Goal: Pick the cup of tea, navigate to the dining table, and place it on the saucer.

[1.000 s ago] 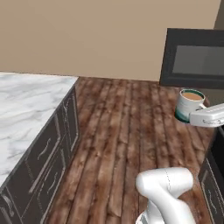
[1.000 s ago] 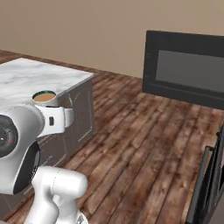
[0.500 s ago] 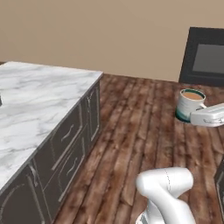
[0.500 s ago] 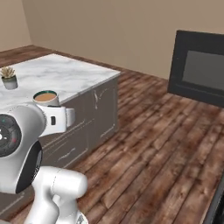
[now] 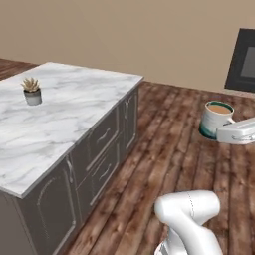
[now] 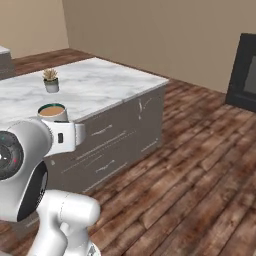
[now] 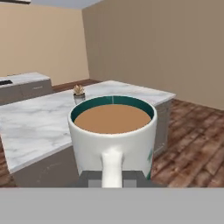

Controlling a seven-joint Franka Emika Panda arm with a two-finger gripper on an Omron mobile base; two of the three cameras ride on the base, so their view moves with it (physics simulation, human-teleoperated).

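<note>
the tool point(image 7: 112, 178) is clamped on the handle of the cup of tea point(image 7: 113, 131), carried upright over the wood floor, right of the marble kitchen island point(image 5: 74, 109) (small potted plant point(image 5: 32, 91) on it). keep it level while driving; tea sits near the rim.

white teal-rimmed cup of tea point(image 7: 113, 135), grey-veined marble kitchen island point(image 5: 69, 119)
</note>
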